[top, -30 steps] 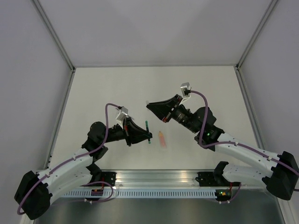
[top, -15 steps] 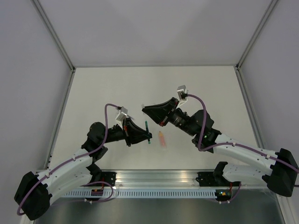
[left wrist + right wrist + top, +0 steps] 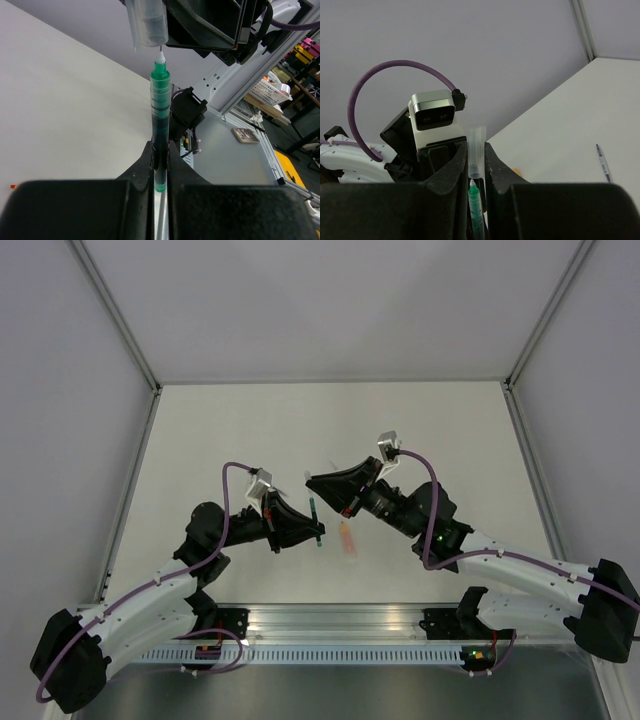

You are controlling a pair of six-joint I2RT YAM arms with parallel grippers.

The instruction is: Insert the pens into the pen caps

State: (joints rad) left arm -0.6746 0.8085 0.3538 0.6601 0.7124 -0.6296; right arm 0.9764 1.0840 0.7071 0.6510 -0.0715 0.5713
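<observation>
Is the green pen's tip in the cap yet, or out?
Out. In the left wrist view the green pen has its white tip just short of the mouth of the cap, not inside.

1. Green pen point(image 3: 160, 115): translucent green barrel with darker bands and a white tip.
2. Pen cap point(image 3: 476, 147): clear, colourless.
3. Orange pen point(image 3: 346, 538): pale orange.
4. Left gripper point(image 3: 160, 155), right gripper point(image 3: 476, 167): black.
5. Cable point(image 3: 395, 63): purple.
6. Bench point(image 3: 230, 420): plain off-white.

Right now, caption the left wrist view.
Green pen in the left gripper, white tip just short of the clear cap.
</observation>
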